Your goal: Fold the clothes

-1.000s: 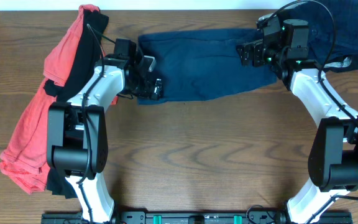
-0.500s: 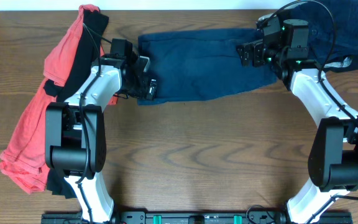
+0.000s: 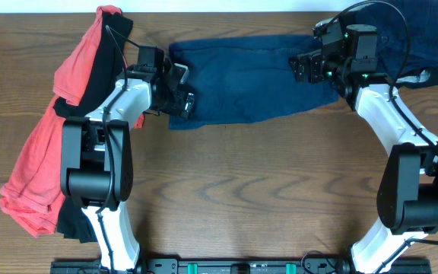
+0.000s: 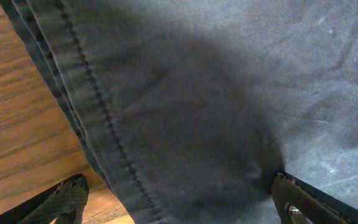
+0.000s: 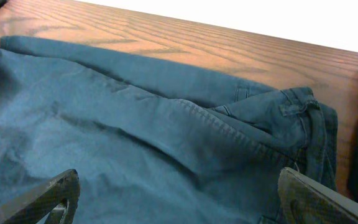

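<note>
Tabletop [image 3: 242, 190]: wood grain. Shorts [image 3: 242, 80]: navy, spread flat at 12 o'clock. Red shirt [image 3: 33, 152]: draped from 11 to 8 o'clock, with the black garment [image 3: 97, 68] lying along its inner side. Navy pile [image 3: 413, 34]: at 1 o'clock. Left claw [image 3: 185, 91]: released, fingers spread over the shorts' 9 o'clock hem. Right claw [image 3: 301, 66]: released, over the shorts' 3 o'clock end, near the waistband.
</note>
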Robot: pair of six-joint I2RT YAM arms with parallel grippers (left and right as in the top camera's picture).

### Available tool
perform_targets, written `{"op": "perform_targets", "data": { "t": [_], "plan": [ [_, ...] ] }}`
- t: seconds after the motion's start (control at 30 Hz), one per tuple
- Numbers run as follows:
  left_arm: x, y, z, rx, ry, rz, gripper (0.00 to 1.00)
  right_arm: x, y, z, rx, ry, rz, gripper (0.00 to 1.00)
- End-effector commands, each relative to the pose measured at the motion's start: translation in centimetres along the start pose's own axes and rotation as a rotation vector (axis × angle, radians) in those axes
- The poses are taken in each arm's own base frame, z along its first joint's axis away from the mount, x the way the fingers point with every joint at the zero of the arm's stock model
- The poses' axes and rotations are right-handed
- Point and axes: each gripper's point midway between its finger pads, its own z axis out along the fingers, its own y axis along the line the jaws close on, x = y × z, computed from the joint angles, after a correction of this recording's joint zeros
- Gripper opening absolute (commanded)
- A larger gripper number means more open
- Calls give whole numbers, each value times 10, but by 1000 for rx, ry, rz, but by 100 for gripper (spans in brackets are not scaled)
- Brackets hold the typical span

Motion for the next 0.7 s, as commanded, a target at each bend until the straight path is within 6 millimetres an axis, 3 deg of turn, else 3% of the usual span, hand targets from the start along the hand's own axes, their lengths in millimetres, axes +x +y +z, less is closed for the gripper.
{"op": "perform_targets", "data": {
  "t": [0.0, 0.1, 0.2, 0.3, 0.37, 0.43, 0.47, 0.67],
  "plan": [
    [31, 0, 29, 33, 96, -21, 93, 4, 1, 2, -9, 9, 6, 99],
    [30, -1, 29, 38, 94, -21, 85, 4, 1, 2, -9, 8, 7, 99],
    [27, -2, 29, 51, 79, -21, 61, 4, 1, 2, -9, 8, 7, 99],
    [23, -2, 29, 49, 62, -22, 49, 4, 1, 2, -9, 8, 7, 99],
    [22, -2, 29, 48, 59, -21, 36, 4, 1, 2, -9, 8, 7, 99],
    [22, 1, 29, 40, 60, -29, 12, 4, 1, 2, -9, 9, 7, 99],
    [23, 6, 28, 22, 62, -53, 6, 4, 2, 2, -10, 9, 7, 99],
    [29, 47, 10, -113, 65, -212, 6, 5, 5, 3, -14, 17, 5, 99]
  ]
}}
